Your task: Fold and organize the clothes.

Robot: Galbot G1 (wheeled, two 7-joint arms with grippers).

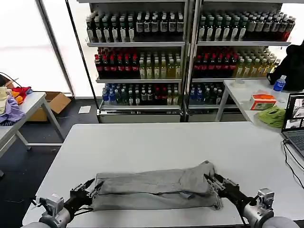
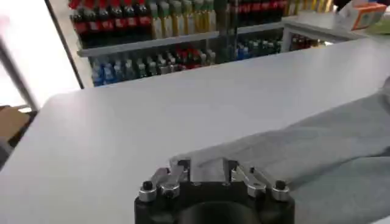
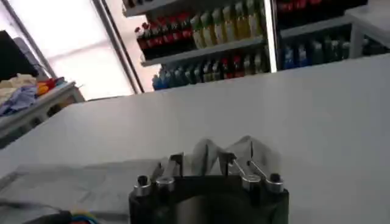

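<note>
- Left gripper [image 1: 89,189]: at the near left part of the table, against the left end of the T-shirt. In the left wrist view its fingers [image 2: 181,168] stand wide apart with the cloth edge lying between them; they are not pinching the cloth.
- Right gripper [image 1: 212,181]: at the near right part of the table, at the right end of the T-shirt, where the cloth rises in a small peak. Fingers [image 3: 177,161] wide apart around that bunched cloth; the raised fabric is not held.
- T-shirt [image 1: 154,189]: light grey, lying as a long band along the table's near edge, stretched between both grippers; appears already folded lengthwise, so a crosswise fold probably remains.
- Table [image 1: 156,142]: white, its far half bare, leaving room for the fold.
- Shelves of bottles [image 1: 137,57]: beyond the far edge, not involved.
</note>
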